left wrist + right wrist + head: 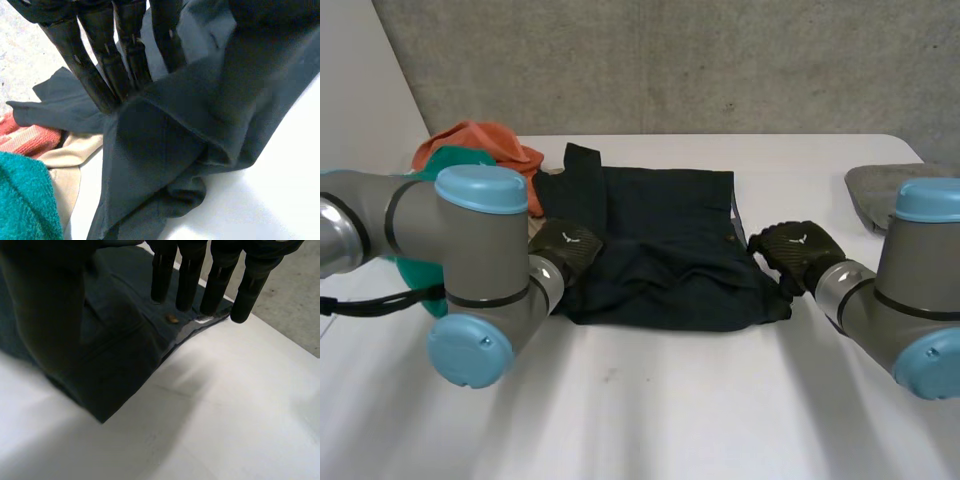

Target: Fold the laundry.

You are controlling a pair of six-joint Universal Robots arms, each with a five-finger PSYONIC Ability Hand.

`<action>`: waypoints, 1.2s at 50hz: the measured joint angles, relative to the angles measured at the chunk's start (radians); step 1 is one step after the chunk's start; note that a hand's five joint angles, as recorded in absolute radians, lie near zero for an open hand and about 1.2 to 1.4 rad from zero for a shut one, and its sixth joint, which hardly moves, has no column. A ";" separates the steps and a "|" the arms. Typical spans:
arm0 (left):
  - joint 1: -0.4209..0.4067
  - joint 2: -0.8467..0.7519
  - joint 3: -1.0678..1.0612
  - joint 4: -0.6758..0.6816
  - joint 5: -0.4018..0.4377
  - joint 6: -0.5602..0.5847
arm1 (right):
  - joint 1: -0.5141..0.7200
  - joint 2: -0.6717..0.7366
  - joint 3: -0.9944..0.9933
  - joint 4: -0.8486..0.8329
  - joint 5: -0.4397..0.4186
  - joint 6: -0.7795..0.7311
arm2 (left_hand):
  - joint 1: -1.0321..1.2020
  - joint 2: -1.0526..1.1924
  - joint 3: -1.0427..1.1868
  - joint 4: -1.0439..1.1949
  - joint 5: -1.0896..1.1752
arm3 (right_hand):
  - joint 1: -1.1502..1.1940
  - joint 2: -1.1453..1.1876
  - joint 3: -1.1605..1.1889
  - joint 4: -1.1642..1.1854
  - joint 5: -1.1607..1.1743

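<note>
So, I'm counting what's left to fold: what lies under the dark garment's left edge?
A beige cloth pokes out from under the dark garment, beside an orange cloth and a teal cloth. How far the beige runs underneath is covered.

in the head view the left arm is extended in from 9 o'clock and bent at a blue-capped joint near 8 o'clock, with its wrist turned towards 2 o'clock. the left hand is held low, back upward, just to 9 o'clock of the centre. in its wrist view its fingers are seen straight, side by side and pointed downward. the right arm is extended in from 4 o'clock. the right hand is set to 3 o'clock of the centre, back upward and aimed towards 10 o'clock. its fingers are seen straight and slightly spread, with the thumb held apart from them.
</note>
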 measured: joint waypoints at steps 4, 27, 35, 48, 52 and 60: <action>0.006 -0.009 0.017 -0.001 -0.015 0.013 | 0.008 0.038 -0.044 -0.006 0.015 0.040 | 0.091 0.159 0.168 0.172 0.145 | -0.014 -0.012 -0.019 -0.026 -0.026; 0.139 0.440 -0.342 -0.248 0.072 0.013 | -0.040 -0.181 0.093 0.167 -0.104 -0.218 | 0.091 0.160 0.170 0.173 0.145 | 0.622 0.725 0.742 0.761 0.770; 0.150 0.523 -0.499 -0.386 0.187 0.055 | -0.096 -0.331 0.236 0.411 -0.169 -0.666 | 0.091 0.160 0.170 0.173 0.145 | 0.622 0.725 0.742 0.762 0.771; 0.127 0.388 -0.213 -0.245 0.107 0.122 | -0.049 -0.250 0.022 0.403 -0.107 -0.552 | 0.091 0.162 0.172 0.174 0.145 | 0.644 0.725 0.746 0.763 0.775; 0.128 0.331 0.013 -0.156 0.087 0.119 | -0.029 -0.212 -0.140 0.252 -0.055 -0.417 | 0.091 0.163 0.173 0.176 0.145 | 0.646 0.725 0.747 0.763 0.777; 0.142 0.259 0.498 0.058 0.084 0.029 | -0.012 -0.174 -0.494 -0.192 0.069 -0.164 | 0.091 0.163 0.173 0.177 0.145 | 0.647 0.725 0.747 0.763 0.776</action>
